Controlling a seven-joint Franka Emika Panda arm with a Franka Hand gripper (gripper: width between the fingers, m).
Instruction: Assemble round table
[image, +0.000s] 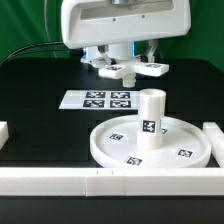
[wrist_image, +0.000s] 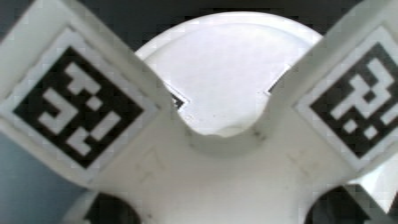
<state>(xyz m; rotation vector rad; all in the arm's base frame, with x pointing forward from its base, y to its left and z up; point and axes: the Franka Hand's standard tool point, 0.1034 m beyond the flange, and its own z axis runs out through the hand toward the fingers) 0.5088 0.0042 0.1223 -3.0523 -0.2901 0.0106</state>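
The round disc (image: 115, 150) lies on the black table in the front right of the exterior view. The thick short cylinder (image: 150, 120) stands upright at the disc's centre. My gripper (image: 122, 62) is shut on the cross-shaped piece (image: 135, 69) and holds it in the air behind and above the cylinder. In the wrist view the cross-shaped piece (wrist_image: 196, 160) fills the frame with two tagged arms. My gripper (wrist_image: 222, 208) clamps it between dark fingers (wrist_image: 111, 208). A white rounded part (wrist_image: 228, 70) shows between the arms; I cannot tell whether it is the cylinder or the disc.
The marker board (image: 98, 100) lies flat at the exterior view's left of centre. A long white rail (image: 100, 182) runs along the front. Short white rail pieces stand at the left edge (image: 3, 132) and at the right (image: 214, 136).
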